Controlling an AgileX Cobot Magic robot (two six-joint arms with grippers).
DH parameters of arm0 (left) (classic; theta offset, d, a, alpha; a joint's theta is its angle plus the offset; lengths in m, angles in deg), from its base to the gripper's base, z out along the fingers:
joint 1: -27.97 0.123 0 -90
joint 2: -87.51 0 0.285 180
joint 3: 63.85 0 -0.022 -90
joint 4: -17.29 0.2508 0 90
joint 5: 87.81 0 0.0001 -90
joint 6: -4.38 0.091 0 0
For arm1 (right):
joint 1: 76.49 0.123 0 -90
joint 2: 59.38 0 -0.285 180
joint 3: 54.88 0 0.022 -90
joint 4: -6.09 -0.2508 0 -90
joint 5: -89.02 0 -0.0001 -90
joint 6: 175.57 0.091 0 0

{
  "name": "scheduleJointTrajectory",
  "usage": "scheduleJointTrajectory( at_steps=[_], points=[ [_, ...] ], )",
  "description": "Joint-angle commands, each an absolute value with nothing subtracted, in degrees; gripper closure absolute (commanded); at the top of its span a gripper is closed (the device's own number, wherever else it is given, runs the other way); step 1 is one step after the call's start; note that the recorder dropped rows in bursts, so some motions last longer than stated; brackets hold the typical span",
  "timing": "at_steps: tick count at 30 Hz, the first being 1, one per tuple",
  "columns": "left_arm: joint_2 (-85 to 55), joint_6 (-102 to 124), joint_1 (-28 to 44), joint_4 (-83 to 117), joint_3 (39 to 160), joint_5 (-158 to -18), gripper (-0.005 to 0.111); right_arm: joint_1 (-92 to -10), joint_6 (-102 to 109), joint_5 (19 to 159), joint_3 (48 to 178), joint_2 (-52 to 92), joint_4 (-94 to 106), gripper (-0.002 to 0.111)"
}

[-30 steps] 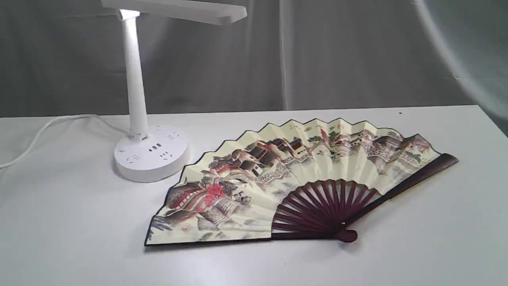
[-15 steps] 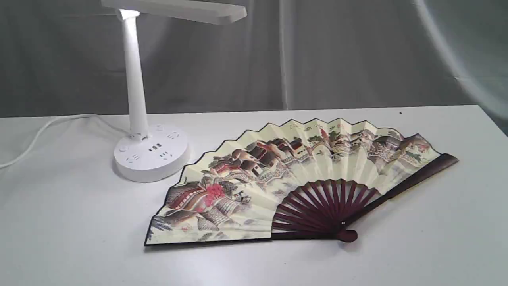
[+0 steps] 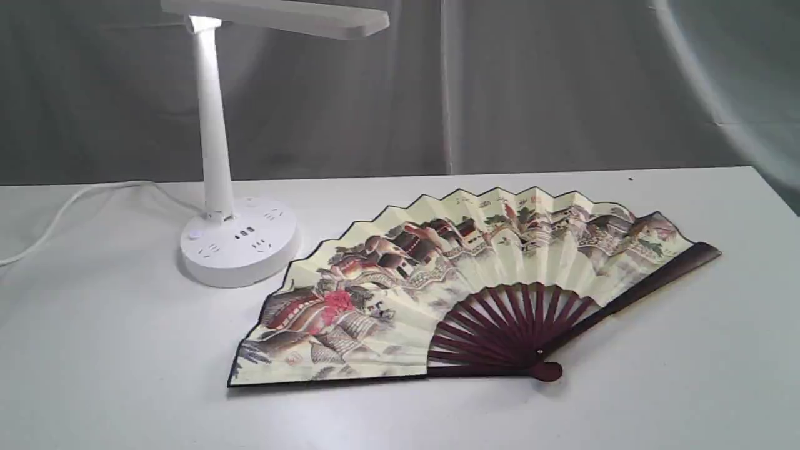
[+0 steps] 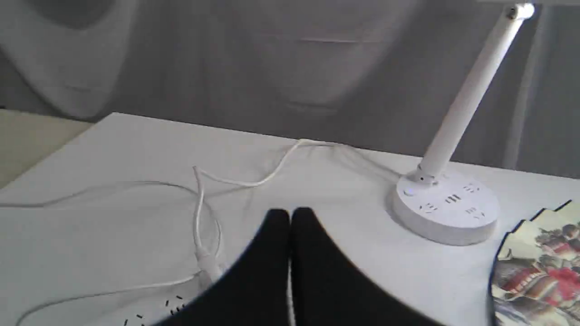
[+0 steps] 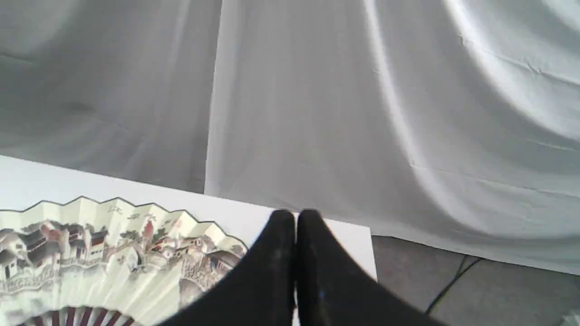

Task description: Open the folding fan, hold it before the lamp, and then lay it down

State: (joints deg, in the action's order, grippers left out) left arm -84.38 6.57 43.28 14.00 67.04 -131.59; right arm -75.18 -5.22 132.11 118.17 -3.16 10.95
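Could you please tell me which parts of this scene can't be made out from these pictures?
- lamp: exterior view, head cut off by the top edge.
- cord: exterior view, far end runs off the left edge.
- folding fan: right wrist view, partly hidden behind the shut right end effector; underside faces the table in every view.
- marks near the fan's top edge: too small to read in any view.

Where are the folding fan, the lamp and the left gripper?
folding fan [image 3: 375, 294]: exterior view, on the painted leaf.
lamp [image 3: 212, 144]: exterior view, on the upright stem.
left gripper [image 4: 290, 216]: left wrist view, between the shut fingertips.
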Motion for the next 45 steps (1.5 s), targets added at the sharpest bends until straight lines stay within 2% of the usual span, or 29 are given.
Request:
scheduleJointTrajectory(
  at_steps=[1,9,15,20,26,29,35,38,45],
  points=[
    [-83.4,12.4,43.1,12.9,61.6,-123.9,0.107,-74.9,-5.8,130.5,109.6,-12.5,10.3,0.108],
    [-80.2,12.2,43.1,10.7,57.0,-113.1,0.107,-74.9,1.1,130.2,94.9,-36.5,9.4,0.108],
    [-80.1,12.2,43.1,8.5,57.0,-115.6,0.107,-74.9,5.0,128.0,86.9,-51.6,9.4,0.108],
    [-79.2,12.2,43.1,9.1,57.0,-116.3,0.107,-74.9,9.1,115.1,78.8,-50.5,8.5,0.108],
    [-79.2,12.2,43.1,10.5,53.2,-115.1,0.107,-74.9,4.4,78.8,61.2,-42.8,15.2,0.108],
    [-79.2,12.2,43.1,11.1,49.9,-111.2,0.107,-74.9,3.4,67.1,55.0,-38.1,15.2,0.108],
    [-79.2,12.2,43.1,10.1,48.1,-111.3,0.107,-74.9,3.3,70.9,47.9,-30.1,7.4,0.108],
    [-79.2,12.2,43.1,5.3,48.0,-110.0,0.107,-74.9,0.7,78.4,47.9,-27.7,9.2,0.108],
    [-79.2,12.2,43.1,4.5,44.9,-107.4,0.107,-74.9,-1.2,82.7,47.9,-26.5,9.4,0.108]
  ],
)
